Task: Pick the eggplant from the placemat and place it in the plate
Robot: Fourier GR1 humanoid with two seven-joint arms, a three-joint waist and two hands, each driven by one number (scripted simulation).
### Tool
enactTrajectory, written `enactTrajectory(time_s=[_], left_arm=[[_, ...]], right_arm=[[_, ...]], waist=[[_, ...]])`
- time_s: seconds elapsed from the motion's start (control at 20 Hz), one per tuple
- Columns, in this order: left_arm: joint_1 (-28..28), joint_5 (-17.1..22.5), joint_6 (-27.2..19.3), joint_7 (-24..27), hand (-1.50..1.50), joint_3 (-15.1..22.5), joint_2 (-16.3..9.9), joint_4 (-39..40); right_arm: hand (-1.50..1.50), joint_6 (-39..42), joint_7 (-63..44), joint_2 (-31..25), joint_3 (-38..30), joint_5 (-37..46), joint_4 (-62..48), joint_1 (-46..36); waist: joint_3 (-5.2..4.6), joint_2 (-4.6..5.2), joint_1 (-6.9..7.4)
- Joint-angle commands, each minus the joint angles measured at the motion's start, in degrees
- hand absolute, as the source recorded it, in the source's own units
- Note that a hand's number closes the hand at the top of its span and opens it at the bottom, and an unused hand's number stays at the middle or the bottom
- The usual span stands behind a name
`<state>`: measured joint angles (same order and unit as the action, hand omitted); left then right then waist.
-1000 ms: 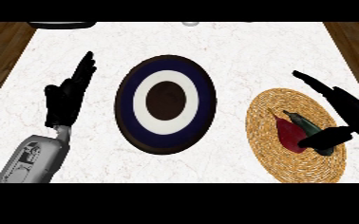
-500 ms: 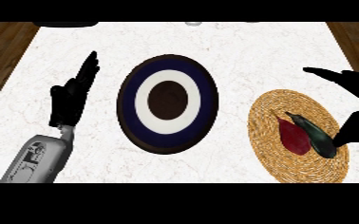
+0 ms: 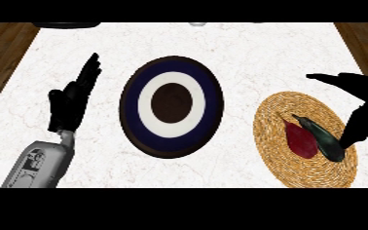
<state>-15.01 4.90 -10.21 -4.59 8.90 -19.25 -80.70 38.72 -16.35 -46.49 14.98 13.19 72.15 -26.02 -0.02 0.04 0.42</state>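
A round plate with dark blue, white and brown rings (image 3: 172, 106) sits mid-counter on the white marbled top (image 3: 237, 48). Right of it, apart, a round woven straw placemat (image 3: 307, 170) bears the dark eggplant (image 3: 322, 139) beside a red vegetable. The right hand (image 3: 352, 112) hovers at the placemat's right edge — fingers spread, holding nothing. The left hand (image 3: 70, 102) rests open, fingers up, at left.

We find no text, label, brand, number or sign that can be read anywhere here. The plate (image 3: 171, 106) carries only plain rings of dark blue, white and brown, and the woven placemat (image 3: 305, 141) and marbled worktop (image 3: 237, 44) bear no lettering.
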Motion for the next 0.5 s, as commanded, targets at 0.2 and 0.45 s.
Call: enactTrajectory(time_s=[0.2,0.45], left_arm=[[-0.3,-1.7,1.0,0.2,0.0,-2.3,1.2,0.6],[-1.7,-3.2,2.7,0.4,0.0,-3.6,2.4,2.2]], right_arm=[[-1.5,-2.6,5.2,5.3,3.9,12.1,-6.3,3.0],[-1.5,-0.7,9.1,6.7,2.6,16.2,-10.4,2.7]], waist=[[0.04,0.04,-0.17],[0.02,0.02,-0.37]])
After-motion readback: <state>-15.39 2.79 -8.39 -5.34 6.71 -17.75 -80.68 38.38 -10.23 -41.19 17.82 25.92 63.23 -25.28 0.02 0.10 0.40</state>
